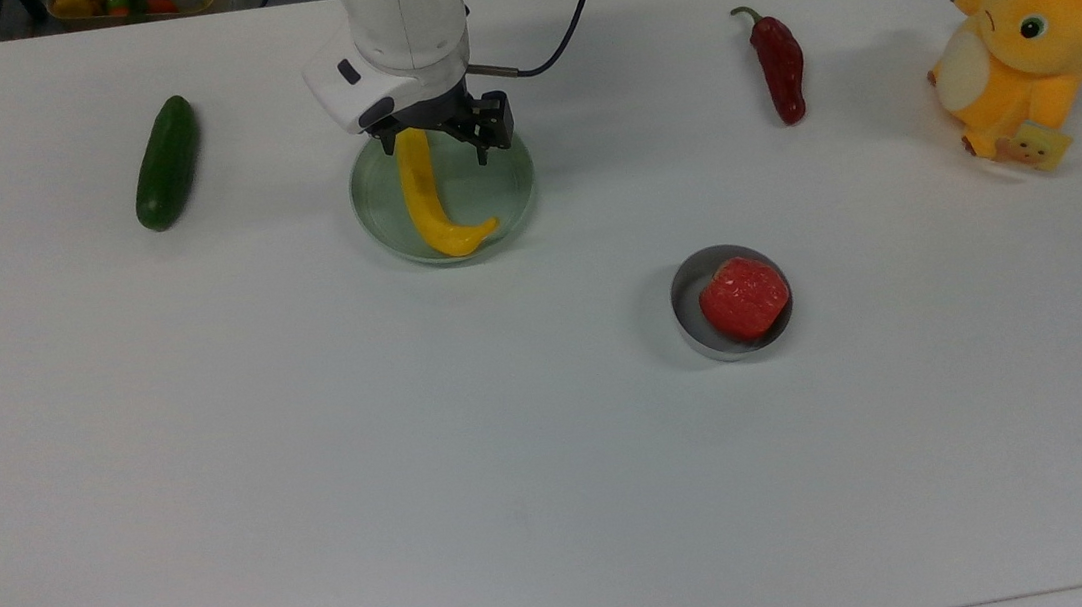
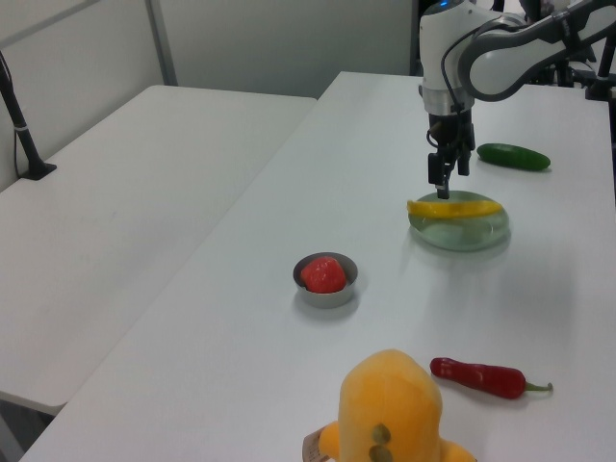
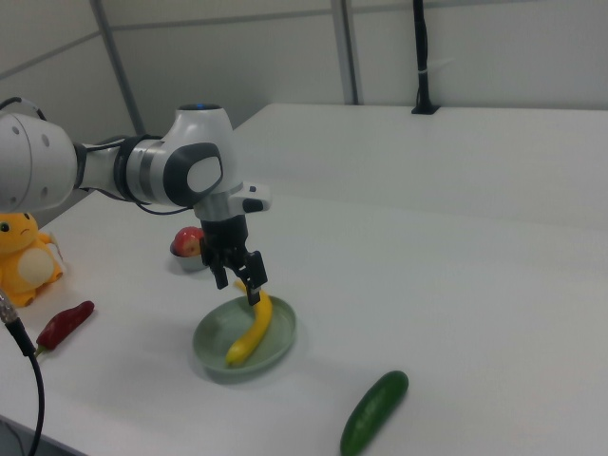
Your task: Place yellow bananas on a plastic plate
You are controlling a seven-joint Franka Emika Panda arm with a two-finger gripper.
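Note:
The yellow banana [image 1: 427, 205] lies on the pale green plastic plate [image 1: 510, 178], its curved tip near the plate's near rim in the top view. My gripper [image 1: 440, 140] hangs just above the banana's far end, open, with nothing between its fingers. In the left view the banana [image 2: 454, 207] spans the plate [image 2: 465, 234] below the gripper [image 2: 449, 174]. The right view shows the gripper [image 3: 237, 283] apart from the banana [image 3: 249, 331], which rests on the plate [image 3: 212, 363].
A dark green cucumber [image 1: 166, 162] lies to the top view's left of the plate. A red chili [image 1: 781, 67] and an orange plush toy [image 1: 1027, 51] are at the top view's right. A grey metal bowl [image 1: 685, 313] holds a red fruit.

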